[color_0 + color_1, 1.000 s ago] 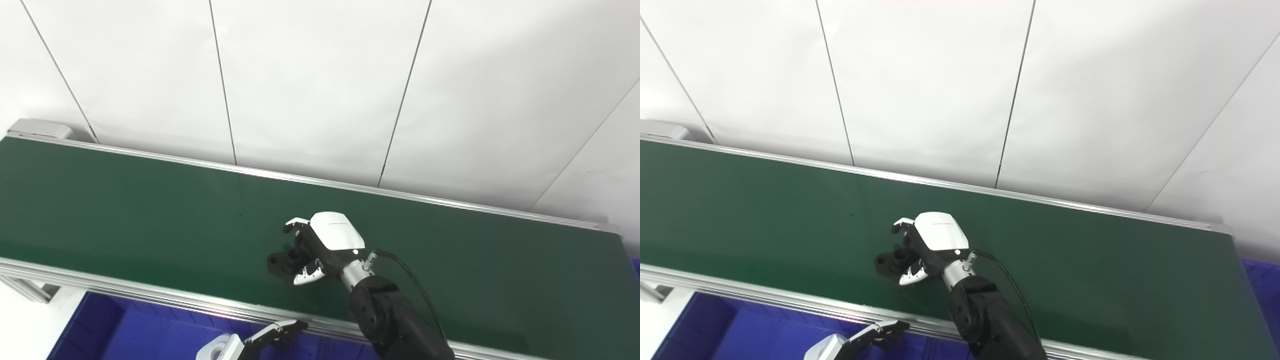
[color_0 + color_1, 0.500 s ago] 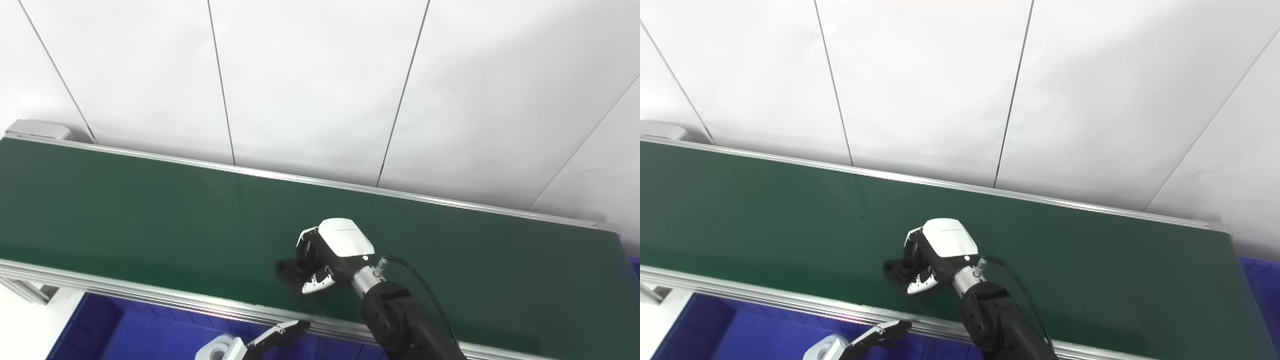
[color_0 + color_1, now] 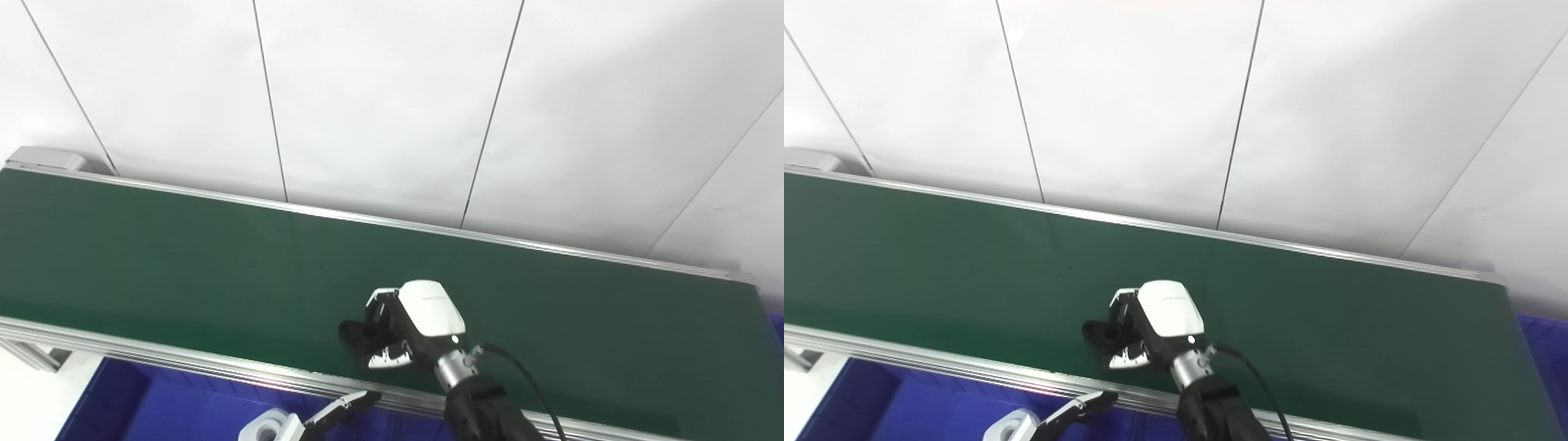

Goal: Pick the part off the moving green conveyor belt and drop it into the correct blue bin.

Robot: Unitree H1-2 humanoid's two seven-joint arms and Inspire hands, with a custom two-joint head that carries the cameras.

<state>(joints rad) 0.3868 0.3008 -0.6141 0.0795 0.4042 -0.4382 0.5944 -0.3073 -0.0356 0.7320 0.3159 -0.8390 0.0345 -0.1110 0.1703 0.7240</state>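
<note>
Right hand (image 3: 416, 324) fingers now clamped on black part (image 3: 354, 334) — open a second ago; lift next — blue bin (image 3: 184, 410) below.

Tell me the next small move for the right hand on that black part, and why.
Probably lift it straight up a little. The right hand looks closed around the black part, which sits low over the green belt. Clearing the belt first seems wise before carrying it over the near rail toward the blue bin below. The left hand waits there.
</note>
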